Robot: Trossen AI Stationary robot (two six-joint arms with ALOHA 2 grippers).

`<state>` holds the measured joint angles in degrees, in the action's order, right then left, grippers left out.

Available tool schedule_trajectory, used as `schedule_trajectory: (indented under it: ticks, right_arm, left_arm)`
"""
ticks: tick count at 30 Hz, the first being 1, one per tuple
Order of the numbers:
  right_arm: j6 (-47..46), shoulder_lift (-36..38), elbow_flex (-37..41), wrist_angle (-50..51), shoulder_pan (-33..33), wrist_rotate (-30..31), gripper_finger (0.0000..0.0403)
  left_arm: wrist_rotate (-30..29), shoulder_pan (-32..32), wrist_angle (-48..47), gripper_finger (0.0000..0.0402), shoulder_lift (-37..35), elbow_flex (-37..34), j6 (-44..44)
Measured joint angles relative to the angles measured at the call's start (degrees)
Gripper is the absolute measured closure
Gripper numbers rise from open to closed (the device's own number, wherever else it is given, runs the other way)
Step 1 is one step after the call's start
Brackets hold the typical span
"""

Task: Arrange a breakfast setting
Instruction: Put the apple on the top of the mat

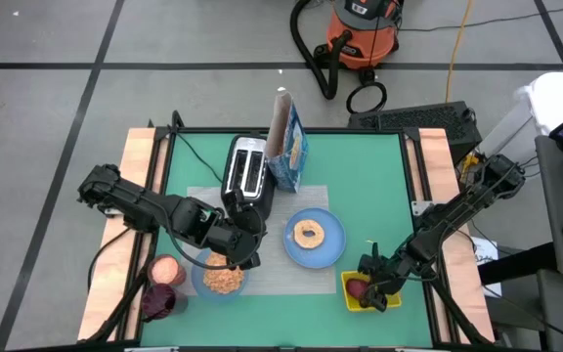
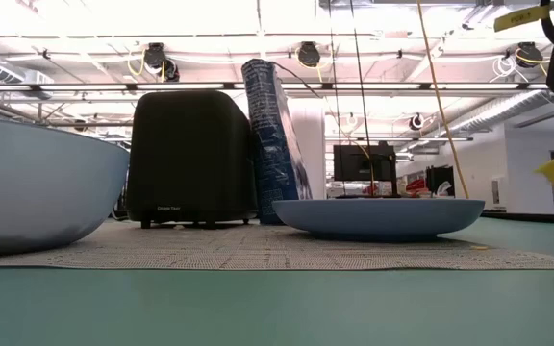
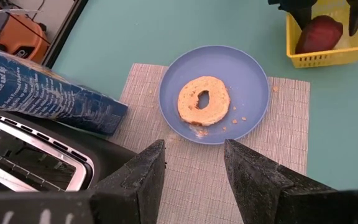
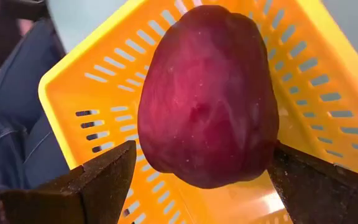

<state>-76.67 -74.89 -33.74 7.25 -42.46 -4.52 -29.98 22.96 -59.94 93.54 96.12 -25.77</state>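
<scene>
Grey woven mat point(image 1: 262, 264) lay on the green table point(image 1: 379, 196) in the high view, and everything else sat around the light-blue plate point(image 1: 332, 242) resting on it. The bagel point(image 1: 309, 233) lay on that plate. The toaster point(image 1: 247, 176) stood just beside the plate toward the left arm, with the cereal box point(image 1: 288, 147) upright behind the plate. The bowl point(image 1: 221, 279), with cereal in it, sat on the plate's left-arm side, partly under the left gripper point(image 1: 242, 256). The right gripper point(image 1: 371, 284) hung over the yellow tray point(image 1: 350, 284), near the plate's front right edge, with the dark red fruit point(image 1: 358, 289) inside.

From the low view, the bowl point(image 2: 37, 183), toaster point(image 2: 190, 159), box point(image 2: 272, 139) and plate point(image 2: 378, 216) stood in a row on the mat.

Seen from the left wrist, the left gripper point(image 3: 194, 171) stood partly parted and empty, above the mat, just short of the plate.

Seen from the right wrist, the right gripper point(image 4: 197, 174) stood wide, one finger either side of the fruit point(image 4: 207, 93) in the tray point(image 4: 328, 81); whether they touched it I cannot tell.
</scene>
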Motion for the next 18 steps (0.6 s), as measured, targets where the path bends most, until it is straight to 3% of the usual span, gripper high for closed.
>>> schedule_trajectory:
  ticks: [12, 18]
  right_arm:
    - [0.9, 0.0, 1.3, -2.3, 0.0, 1.9, 0.0060]
    - [0.9, 0.0, 1.3, -2.3, 0.0, 3.2, 0.0095]
  left_arm:
    - [0.0, 0.0, 0.1, 0.0229, 0.0, 0.0, 0.0]
    - [0.0, 0.0, 0.1, 0.0229, 0.0, 0.0, 0.0]
